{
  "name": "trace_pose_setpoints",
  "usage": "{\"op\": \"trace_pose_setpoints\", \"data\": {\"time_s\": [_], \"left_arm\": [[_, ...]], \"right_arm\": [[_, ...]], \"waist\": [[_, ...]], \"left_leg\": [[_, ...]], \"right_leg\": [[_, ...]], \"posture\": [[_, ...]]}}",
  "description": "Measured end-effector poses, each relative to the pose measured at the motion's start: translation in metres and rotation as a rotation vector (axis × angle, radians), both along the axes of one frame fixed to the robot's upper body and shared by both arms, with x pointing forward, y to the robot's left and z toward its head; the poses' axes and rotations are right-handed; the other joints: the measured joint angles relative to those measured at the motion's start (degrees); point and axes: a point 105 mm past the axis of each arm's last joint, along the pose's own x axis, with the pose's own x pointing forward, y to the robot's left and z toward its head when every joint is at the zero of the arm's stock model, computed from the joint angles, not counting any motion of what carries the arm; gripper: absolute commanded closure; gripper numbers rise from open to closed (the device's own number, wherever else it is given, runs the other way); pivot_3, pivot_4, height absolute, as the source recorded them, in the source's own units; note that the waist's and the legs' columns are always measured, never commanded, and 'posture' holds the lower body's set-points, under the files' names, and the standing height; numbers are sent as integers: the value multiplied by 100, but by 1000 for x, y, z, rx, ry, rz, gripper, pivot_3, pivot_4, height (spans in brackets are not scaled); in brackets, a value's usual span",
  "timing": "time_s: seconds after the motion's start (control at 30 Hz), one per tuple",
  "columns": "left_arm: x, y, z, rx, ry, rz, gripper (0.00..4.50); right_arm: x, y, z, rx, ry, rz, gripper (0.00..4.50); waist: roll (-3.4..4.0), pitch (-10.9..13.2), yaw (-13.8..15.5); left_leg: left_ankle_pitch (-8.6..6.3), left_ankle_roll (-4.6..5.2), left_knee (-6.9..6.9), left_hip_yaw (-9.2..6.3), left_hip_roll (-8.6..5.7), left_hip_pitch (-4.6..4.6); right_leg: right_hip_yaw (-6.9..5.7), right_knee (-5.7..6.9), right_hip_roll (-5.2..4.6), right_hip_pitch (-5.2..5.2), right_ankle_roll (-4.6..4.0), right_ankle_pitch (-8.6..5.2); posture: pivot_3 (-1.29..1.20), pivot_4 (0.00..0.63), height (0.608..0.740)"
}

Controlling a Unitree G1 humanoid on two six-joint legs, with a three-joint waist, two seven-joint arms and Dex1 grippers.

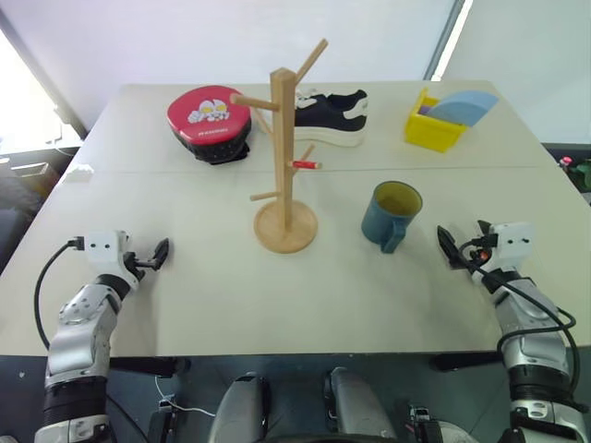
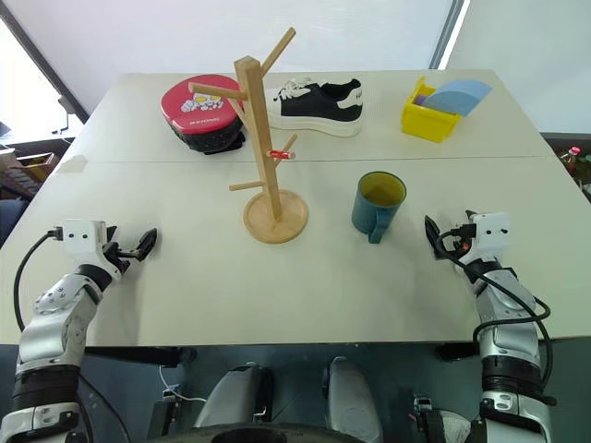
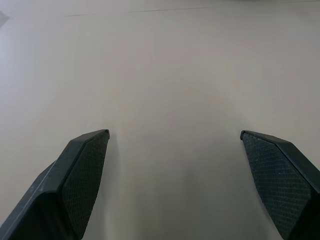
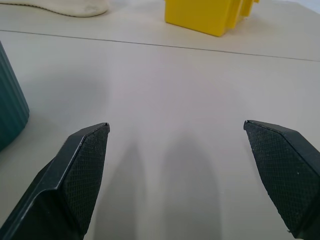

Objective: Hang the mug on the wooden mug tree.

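Teal mug point(image 1: 391, 214) stands upright on the table point(image 1: 185, 286) just right of the wooden mug tree point(image 1: 284, 157); left gripper point(image 1: 157, 255) and right gripper point(image 1: 449, 247) both spread apart, empty, low near the table's near edge.

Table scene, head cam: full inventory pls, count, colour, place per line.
table: 1, beige, under everything.
wooden mug tree: 1, light wood, one red-tipped peg, upright at table centre.
mug: 1, teal-blue, yellow-olive inside, upright, robot's right of the tree, apart from it.
round case: 1, red top with cartoon print, black sides, far left.
sneaker: 1, black with white sole, far side behind the tree.
bin: 1, yellow, far right, holding a light-blue piece.
left gripper: 1, black fingers, open, near left, empty.
right gripper: 1, black fingers, open, beside the mug, empty.
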Motion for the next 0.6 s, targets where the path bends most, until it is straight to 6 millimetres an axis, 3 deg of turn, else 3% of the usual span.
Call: {"op": "trace_pose_setpoints", "data": {"time_s": [0.43,0.6], "left_arm": [[5,-2,7,-4,-20,-4,0],[8,-20,20,-28,-61,-94,0]], "right_arm": [[-5,-4,-4,-5,9,-19,32],[-20,-10,-5,-28,20,-27,32]], "waist": [[0,-1,9],[1,-1,5]], "left_leg": [[0,-1,-49,1,-1,1],[0,-2,-60,5,-3,-5]], "right_leg": [[-3,-44,0,-1,16,10],[-2,-60,-6,-3,22,13]], "posture": [[0,150,735],[0,150,735]]}}
